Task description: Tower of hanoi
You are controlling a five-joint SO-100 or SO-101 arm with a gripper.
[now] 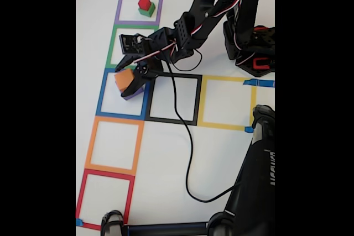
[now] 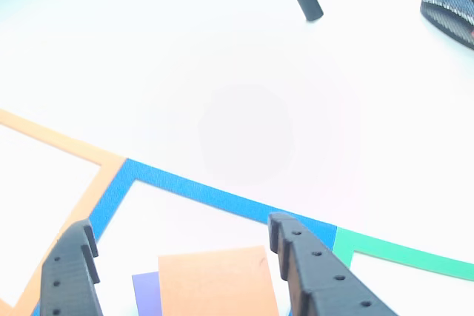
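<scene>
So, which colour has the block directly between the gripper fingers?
Orange block, best seen in the other view, sitting on a purple block.

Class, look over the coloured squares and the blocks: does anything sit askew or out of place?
Mildly. In the blue square, the orange block sits offset on the purple block, whose corner pokes out beside it. The claw straddles the orange block. Red block sits neatly on green.

bare tabletop lies open around the blue tape square; a black cable trails across the tabletop beside it.
</scene>
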